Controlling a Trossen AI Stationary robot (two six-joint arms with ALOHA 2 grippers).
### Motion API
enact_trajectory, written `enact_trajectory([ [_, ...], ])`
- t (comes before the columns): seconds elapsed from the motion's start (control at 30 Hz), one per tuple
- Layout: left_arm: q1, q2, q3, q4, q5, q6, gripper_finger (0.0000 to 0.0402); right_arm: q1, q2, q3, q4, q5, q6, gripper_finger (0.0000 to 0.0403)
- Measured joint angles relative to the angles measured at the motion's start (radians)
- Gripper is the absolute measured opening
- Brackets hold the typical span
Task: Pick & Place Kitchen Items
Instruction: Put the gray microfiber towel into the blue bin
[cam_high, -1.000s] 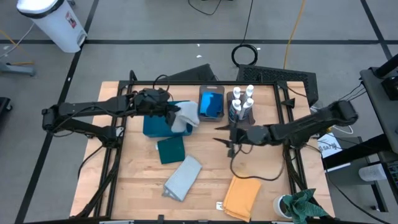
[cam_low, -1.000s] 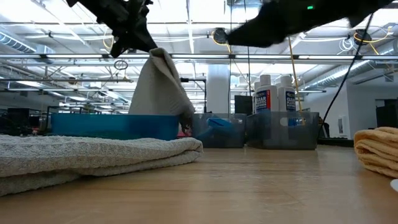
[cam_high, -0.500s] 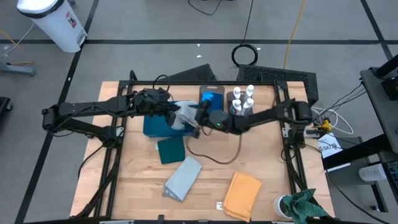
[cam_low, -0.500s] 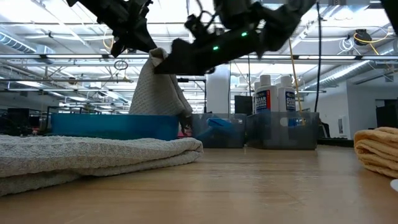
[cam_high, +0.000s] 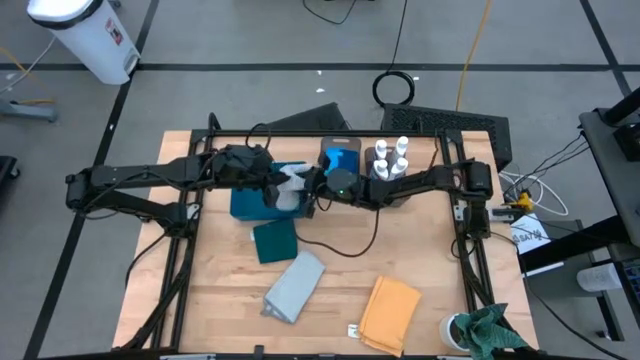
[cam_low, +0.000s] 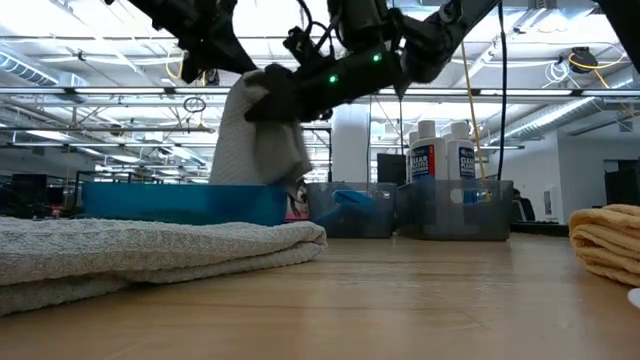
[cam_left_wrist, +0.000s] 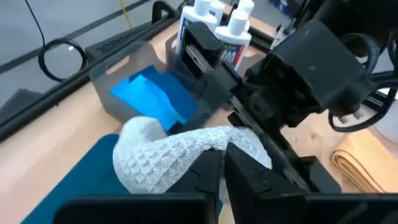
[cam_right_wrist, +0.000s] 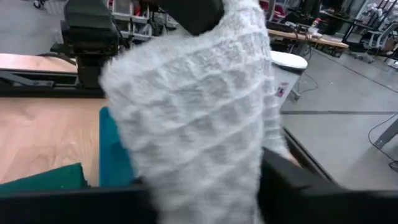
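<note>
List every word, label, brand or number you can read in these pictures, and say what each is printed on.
Bottle labels, low view: blue with white print, too blurred to read.
Bottle labels, left wrist view: dark print, too blurred to read.
White bin on the floor, high view: a red and dark sticker, too small to read.
Small tag on the table, near the yellow cloth: too small to read.
White paper sheet just right of the table, high view: dark print, too small to read.

Both arms (cam_high: 400, 187) crowd above the teal tray (cam_high: 245, 203).
</note>
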Motion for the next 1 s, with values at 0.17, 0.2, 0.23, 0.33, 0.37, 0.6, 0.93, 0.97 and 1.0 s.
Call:
enact_trajectory([
  [0.17, 0.000, -0.037, 0.000, 0.004, -0.009, 0.056, 0.0031, 0.005, -0.081, 0.000, -0.131, -0.058, -0.049, 0.0014],
  [0.2, -0.001, -0.050, 0.000, 0.004, -0.016, 0.070, 0.0034, 0.007, -0.101, 0.000, -0.157, -0.072, -0.051, 0.0015],
  [0.23, -0.001, -0.065, 0.000, 0.002, -0.032, 0.086, 0.0038, 0.009, -0.125, 0.000, -0.189, -0.081, -0.052, 0.0015],
  [0.33, 0.000, -0.111, 0.000, 0.039, -0.086, 0.136, 0.0051, 0.012, -0.184, -0.002, -0.219, -0.083, -0.072, 0.0005],
  [0.37, 0.000, -0.132, 0.000, 0.052, -0.106, 0.149, 0.0055, 0.015, -0.203, -0.002, -0.221, -0.082, -0.082, 0.0004],
  [0.6, 0.000, -0.289, 0.001, 0.146, -0.181, 0.180, 0.0073, 0.018, -0.223, 0.016, -0.162, -0.082, -0.159, 0.0002],
  [0.93, -0.004, -0.370, 0.001, 0.112, -0.182, 0.193, 0.0072, 0.018, 0.078, 0.284, -0.223, -0.074, -0.257, 0.0001],
  [0.97, -0.004, -0.368, 0.001, 0.107, -0.181, 0.193, 0.0072, 0.016, 0.107, 0.298, -0.223, -0.074, -0.261, 0.0001],
  [1.0, -0.004, -0.363, 0.001, 0.104, -0.182, 0.193, 0.0072, 0.015, 0.136, 0.311, -0.218, -0.074, -0.262, 0.0001],
])
